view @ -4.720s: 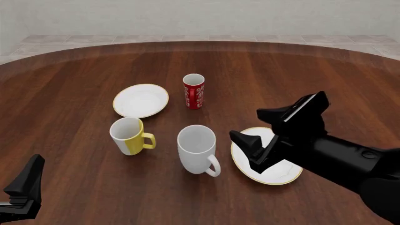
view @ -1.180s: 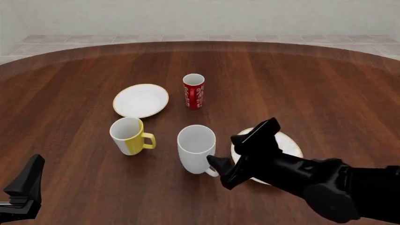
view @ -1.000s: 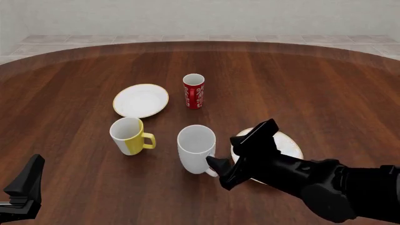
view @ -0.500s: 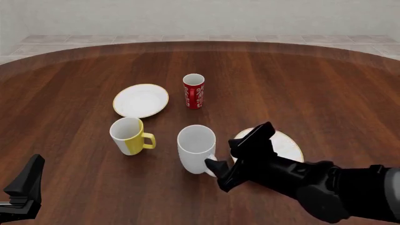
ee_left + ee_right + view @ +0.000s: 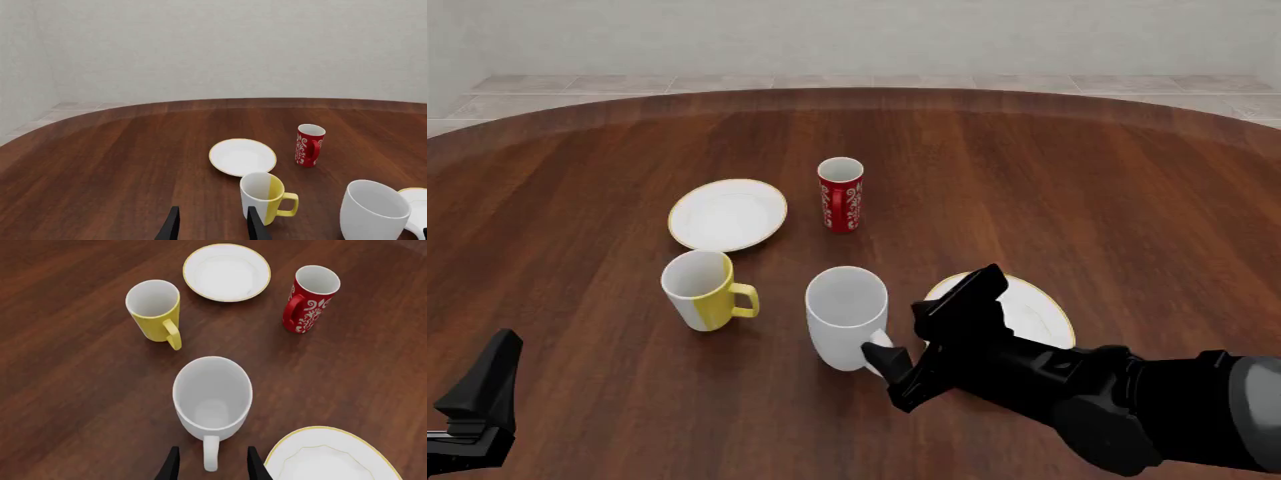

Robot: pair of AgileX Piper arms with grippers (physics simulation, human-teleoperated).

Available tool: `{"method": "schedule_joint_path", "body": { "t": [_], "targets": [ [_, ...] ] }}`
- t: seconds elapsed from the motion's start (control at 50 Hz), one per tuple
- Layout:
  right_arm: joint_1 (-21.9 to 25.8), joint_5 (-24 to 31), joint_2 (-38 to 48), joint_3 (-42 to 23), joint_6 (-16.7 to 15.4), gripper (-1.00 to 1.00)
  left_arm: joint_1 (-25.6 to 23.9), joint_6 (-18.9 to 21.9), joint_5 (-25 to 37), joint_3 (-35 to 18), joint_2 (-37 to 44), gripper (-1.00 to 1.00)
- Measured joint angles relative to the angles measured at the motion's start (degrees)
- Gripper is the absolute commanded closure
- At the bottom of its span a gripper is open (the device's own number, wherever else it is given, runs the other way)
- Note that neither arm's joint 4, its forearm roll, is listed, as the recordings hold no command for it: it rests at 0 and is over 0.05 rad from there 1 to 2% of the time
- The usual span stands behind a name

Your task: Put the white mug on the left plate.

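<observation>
Closing on the handle was the step I had in hand, and to do it well I judged that I needed the right hand [image 5: 208, 462] square to the white mug [image 5: 212, 399], its two fingers level on either side of the loop handle [image 5: 211, 453], pushed far enough in to bite the handle near the mug wall and not at its outer curve. A grip far out on the loop would likely have let a tall mug swing when lifted, so a slow squeeze and a straight rise seemed the safe course.

That hand was part open, the handle standing in the gap between its fingers. I could not tell whether either finger touched the handle; it had hold of nothing firmly.

The white mug stood upright on the bench [image 5: 587, 170], mouth up. The yellow-and-white mug [image 5: 702, 289] was to the white mug's left, the red patterned cup [image 5: 841, 194] beyond it, and the larger plate [image 5: 1041, 315] just beside it on the right. The left plate [image 5: 729, 214] lay beyond the white mug and to its left, past the yellow-and-white mug, bare.

The left hand [image 5: 209, 231] hung near the bench edge, well apart from the white mug, fingers parted and holding nothing.
</observation>
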Motion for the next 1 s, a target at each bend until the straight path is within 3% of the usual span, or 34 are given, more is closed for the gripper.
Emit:
{"method": "schedule_joint_path", "body": {
  "t": [1.0],
  "targets": [
    [0.6, -2.4, 4.9, -1.1, 0.8, -1.0, 0.0, 0.0, 0.0, 0.0, 0.0, -1.0]
  ]
}}
